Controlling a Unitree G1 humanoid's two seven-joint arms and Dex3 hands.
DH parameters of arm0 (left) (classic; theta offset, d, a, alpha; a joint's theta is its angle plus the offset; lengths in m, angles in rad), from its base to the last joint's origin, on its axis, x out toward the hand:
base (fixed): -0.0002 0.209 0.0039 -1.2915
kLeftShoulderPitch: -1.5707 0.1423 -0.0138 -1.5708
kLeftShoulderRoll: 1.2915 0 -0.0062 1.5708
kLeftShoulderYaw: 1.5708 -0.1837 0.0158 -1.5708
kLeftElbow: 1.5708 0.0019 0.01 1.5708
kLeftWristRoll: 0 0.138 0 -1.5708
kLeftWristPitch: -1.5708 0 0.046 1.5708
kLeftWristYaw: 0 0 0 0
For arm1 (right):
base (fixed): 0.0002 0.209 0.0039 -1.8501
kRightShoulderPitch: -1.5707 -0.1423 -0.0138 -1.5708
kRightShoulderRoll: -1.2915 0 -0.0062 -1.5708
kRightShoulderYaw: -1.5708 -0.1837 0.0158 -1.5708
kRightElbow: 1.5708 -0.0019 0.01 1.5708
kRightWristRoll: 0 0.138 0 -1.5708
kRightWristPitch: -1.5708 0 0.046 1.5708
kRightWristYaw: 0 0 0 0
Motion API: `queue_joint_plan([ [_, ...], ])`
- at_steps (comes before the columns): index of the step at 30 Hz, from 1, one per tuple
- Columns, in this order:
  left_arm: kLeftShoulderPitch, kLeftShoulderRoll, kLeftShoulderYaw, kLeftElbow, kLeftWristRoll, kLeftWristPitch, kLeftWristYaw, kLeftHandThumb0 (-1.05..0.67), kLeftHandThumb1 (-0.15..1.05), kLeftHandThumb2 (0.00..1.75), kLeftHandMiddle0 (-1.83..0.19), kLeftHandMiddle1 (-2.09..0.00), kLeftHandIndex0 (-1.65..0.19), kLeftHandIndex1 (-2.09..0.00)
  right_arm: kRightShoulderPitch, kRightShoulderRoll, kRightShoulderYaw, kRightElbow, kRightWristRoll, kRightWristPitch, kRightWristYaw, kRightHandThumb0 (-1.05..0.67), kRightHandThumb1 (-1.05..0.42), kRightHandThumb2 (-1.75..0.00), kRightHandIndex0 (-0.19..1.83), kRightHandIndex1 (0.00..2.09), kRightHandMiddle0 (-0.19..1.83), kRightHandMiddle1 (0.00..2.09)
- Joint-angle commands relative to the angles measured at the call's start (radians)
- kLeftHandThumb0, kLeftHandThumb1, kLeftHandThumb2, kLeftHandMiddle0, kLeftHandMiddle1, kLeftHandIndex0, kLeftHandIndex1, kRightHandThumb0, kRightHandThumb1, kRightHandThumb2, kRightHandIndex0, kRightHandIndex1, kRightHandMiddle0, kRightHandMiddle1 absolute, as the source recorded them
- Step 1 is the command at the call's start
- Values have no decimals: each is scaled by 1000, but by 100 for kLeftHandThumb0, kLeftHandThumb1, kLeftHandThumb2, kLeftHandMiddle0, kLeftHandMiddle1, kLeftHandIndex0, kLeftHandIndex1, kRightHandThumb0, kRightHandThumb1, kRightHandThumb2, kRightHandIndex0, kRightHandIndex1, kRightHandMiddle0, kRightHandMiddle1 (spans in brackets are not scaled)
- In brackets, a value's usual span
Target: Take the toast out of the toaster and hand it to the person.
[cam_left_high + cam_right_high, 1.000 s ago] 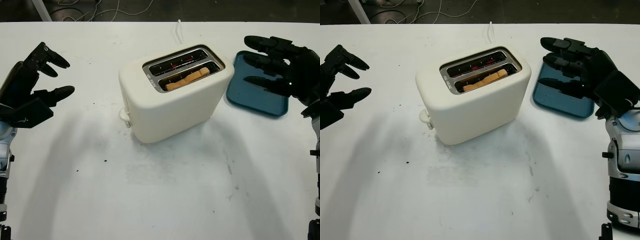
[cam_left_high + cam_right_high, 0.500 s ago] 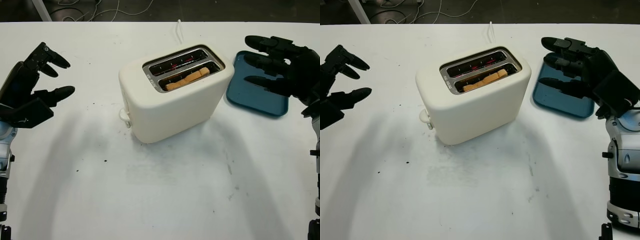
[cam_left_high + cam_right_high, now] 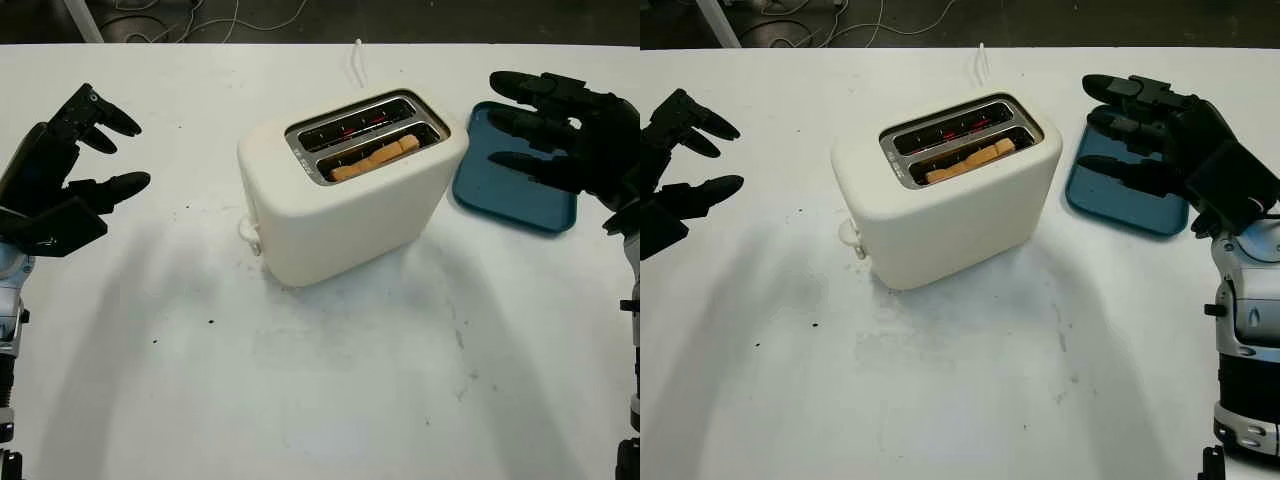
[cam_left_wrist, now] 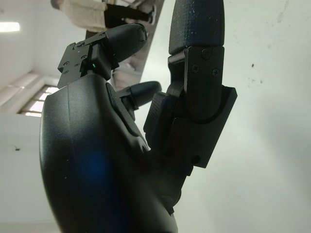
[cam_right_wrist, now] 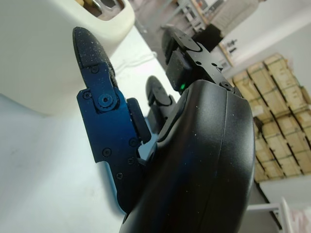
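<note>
A cream two-slot toaster stands in the middle of the white table. A golden slice of toast sits low in its nearer slot, and the farther slot glows red. My left hand hovers open at the table's left side, well away from the toaster. My right hand is open at the right, above the blue tray and a short way from the toaster's right end. Part of the toaster's top shows past my right hand's fingers in the right wrist view.
A dark blue tray lies on the table right of the toaster, partly under my right hand. A white cord runs from behind the toaster toward the far edge. Dark crumbs speckle the white table in front.
</note>
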Motion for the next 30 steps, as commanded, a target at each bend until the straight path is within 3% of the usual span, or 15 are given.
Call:
queue_joint_plan([
  [1,-4,-1,-1,-7,3,-4,2,-105,92,45,0,-172,0,-154,3,-9,-5,-18,2,1,-9,-66,-79,0,55,1,54,0],
  [30,3,-1,2,-9,-7,6,-5,-105,92,44,0,-171,0,-154,6,-2,-11,-20,14,6,-5,-62,-79,0,55,0,53,0],
])
